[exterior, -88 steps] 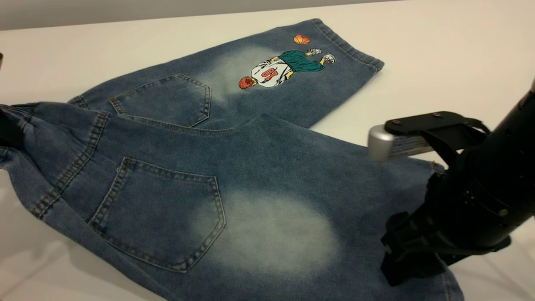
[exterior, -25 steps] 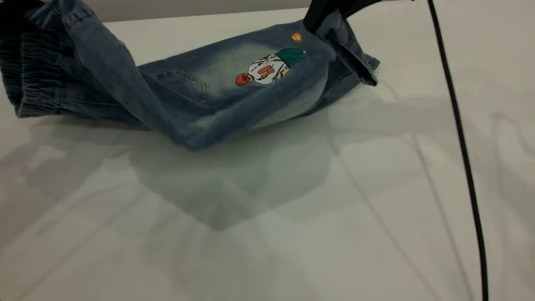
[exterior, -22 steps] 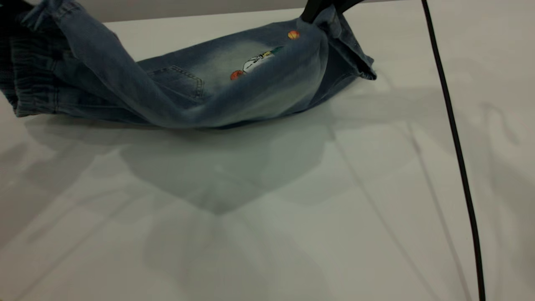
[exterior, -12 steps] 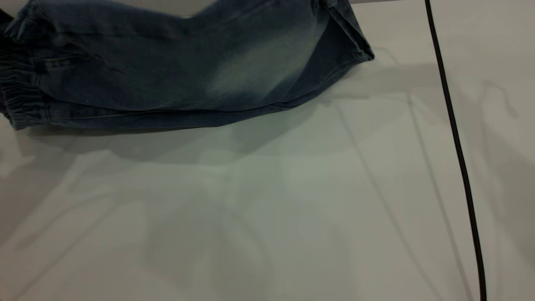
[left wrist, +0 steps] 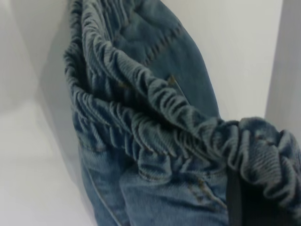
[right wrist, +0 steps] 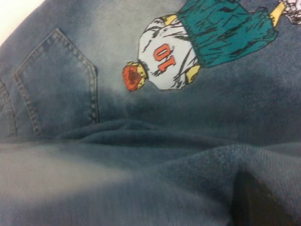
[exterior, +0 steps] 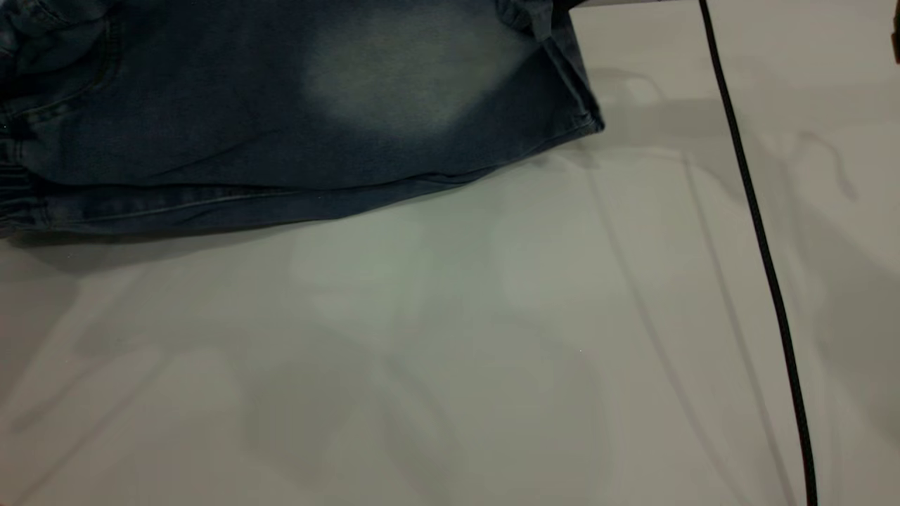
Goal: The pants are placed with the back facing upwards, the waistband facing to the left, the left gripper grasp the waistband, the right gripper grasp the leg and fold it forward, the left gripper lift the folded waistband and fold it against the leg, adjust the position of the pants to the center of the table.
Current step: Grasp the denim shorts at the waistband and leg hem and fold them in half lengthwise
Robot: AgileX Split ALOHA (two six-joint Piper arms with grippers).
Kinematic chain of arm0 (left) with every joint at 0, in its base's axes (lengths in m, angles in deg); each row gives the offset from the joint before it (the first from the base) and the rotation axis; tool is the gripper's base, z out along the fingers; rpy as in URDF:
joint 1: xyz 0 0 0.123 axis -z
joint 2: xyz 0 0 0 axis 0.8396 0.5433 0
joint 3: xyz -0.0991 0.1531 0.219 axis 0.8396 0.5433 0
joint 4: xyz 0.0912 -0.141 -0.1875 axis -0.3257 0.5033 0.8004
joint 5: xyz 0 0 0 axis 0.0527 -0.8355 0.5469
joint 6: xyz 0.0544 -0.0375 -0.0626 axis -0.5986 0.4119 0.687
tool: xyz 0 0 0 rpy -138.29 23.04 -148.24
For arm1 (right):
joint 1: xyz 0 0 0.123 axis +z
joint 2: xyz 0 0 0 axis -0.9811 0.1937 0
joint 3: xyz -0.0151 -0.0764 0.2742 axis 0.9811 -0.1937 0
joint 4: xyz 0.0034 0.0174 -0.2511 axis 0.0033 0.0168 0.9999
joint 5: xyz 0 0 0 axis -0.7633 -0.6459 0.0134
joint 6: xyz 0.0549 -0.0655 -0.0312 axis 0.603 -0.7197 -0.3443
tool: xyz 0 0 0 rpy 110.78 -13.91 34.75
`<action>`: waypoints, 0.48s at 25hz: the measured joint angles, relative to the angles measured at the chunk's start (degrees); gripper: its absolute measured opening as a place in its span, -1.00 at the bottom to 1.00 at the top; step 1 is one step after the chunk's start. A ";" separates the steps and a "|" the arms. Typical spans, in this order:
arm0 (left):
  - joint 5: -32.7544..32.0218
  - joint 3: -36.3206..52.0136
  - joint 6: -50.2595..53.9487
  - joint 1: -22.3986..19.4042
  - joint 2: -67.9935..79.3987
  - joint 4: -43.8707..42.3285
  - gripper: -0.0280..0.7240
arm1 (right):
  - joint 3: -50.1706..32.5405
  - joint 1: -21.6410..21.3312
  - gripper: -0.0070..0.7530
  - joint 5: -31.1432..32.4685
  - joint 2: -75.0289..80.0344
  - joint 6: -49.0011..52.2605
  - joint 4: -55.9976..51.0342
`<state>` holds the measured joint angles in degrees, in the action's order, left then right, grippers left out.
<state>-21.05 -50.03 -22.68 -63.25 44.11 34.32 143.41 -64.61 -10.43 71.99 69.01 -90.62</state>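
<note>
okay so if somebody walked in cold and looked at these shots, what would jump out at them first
Most striking is the blue denim pants, folded over at the far left of the white table, with a pale faded patch facing up. The right wrist view shows a bright basketball-player print beside a stitched back pocket. In the left wrist view, the ruched waistband runs across the picture.

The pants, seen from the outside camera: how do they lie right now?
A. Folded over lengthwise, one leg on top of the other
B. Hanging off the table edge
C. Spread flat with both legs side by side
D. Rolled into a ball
A: in the exterior view the pants show a single leg with its faded patch on top and a second layer's edge beneath it, partly held up over the table by both grippers.
</note>
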 joint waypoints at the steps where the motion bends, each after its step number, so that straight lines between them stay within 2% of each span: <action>1: 0.87 -0.05 0.00 0.00 0.29 0.00 -0.60 | 0.00 0.00 -0.95 -0.40 0.17 0.29 -0.31; 12: 3.98 -0.21 1.23 0.00 9.49 -0.11 -0.60 | 0.11 0.00 -0.95 -4.94 0.50 2.30 0.31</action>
<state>-17.07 -50.24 -21.45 -63.25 53.60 34.21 143.52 -64.61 -15.37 72.49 71.30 -90.31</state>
